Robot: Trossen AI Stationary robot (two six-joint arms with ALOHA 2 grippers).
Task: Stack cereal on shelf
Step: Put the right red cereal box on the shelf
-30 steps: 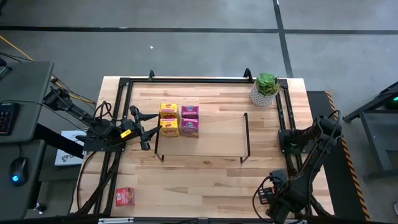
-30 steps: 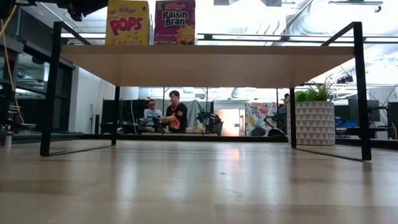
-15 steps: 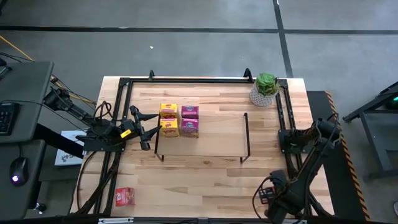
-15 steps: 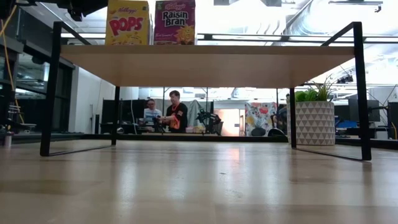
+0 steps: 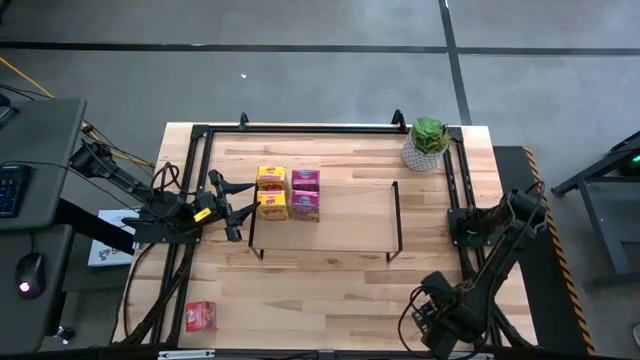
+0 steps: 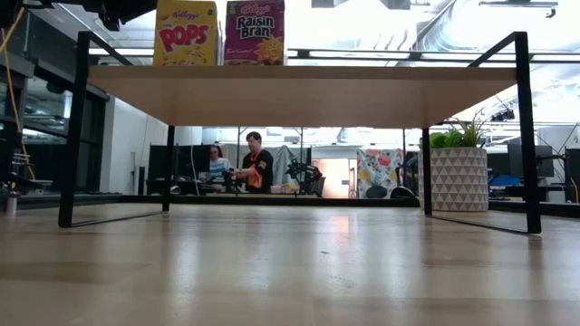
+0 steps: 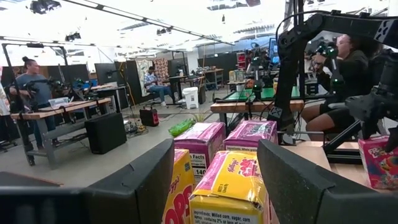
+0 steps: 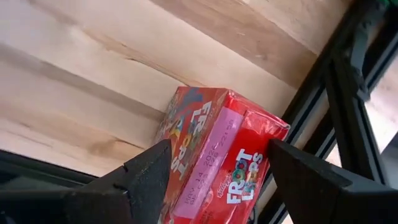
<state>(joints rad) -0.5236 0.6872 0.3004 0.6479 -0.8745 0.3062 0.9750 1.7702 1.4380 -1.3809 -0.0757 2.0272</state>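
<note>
Shelf: the shelf (image 5: 345, 215) sits mid-frame in the high view, a light wood top on thin black wire legs; the low view shows it from beneath as a broad plank on black end frames.
Boxes on shelf: two yellow boxes (image 5: 271, 192) and two magenta boxes (image 5: 306, 193) stand in a tight two-by-two block at the shelf's left end; in the low view the fronts read "Pops" on yellow and "Raisin Bran" on magenta.
Loose red box: a red box (image 5: 201, 316) lies flat on the table (image 5: 330, 290) at the lower left of the high view, well apart from the shelf.
Second red box: a red Froot Loops box (image 8: 221, 160) with a pink side panel fills the right wrist view, tilted.
Left gripper: the left gripper (image 5: 231, 205) hovers just left of the yellow boxes, fingers spread apart and empty.
Right gripper: the right gripper (image 8: 217, 180) is at the lower right of the high view, fingers either side of the Froot Loops box; whether they clamp it cannot be told.
Plant: a potted plant (image 5: 427, 143) stands at the table's upper right.
</note>
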